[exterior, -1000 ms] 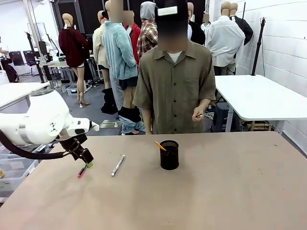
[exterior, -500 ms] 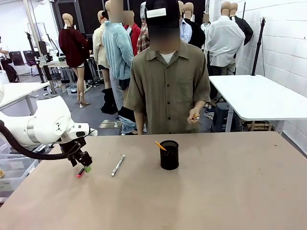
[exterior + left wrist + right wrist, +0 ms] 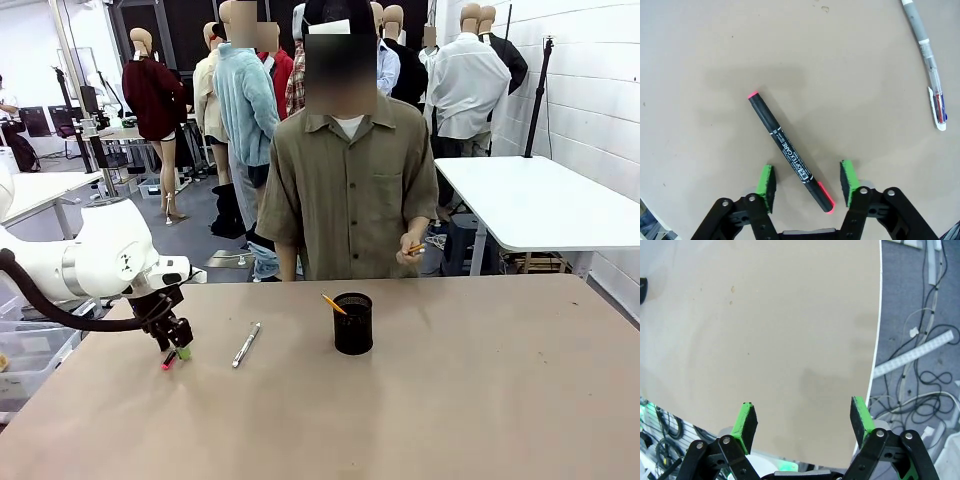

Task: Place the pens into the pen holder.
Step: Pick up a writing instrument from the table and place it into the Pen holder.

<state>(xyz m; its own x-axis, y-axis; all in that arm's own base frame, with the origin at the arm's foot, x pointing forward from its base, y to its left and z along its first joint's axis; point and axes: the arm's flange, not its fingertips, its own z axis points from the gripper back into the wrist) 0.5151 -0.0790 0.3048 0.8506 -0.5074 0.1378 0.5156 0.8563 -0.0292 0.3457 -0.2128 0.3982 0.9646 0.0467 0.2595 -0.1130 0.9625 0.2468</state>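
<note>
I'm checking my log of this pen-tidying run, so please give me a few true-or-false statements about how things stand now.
1. The left claw is open, and the black pen lies between its pads. True.
2. A yellow pencil leans in the pen holder. True.
3. The white pen stands in the pen holder too. False: it lies flat on the table.
4. The right claw is shut on a pen. False: it is open, holding nothing.

Front camera: fixed, robot's side, facing across the table (image 3: 450, 400) to the person (image 3: 345, 190). Left wrist camera: close, straight down — shares the black pen (image 3: 790, 155) and white pen (image 3: 927, 55) with the front view. Right wrist camera: higher, over the table edge and floor (image 3: 910, 300).
</note>
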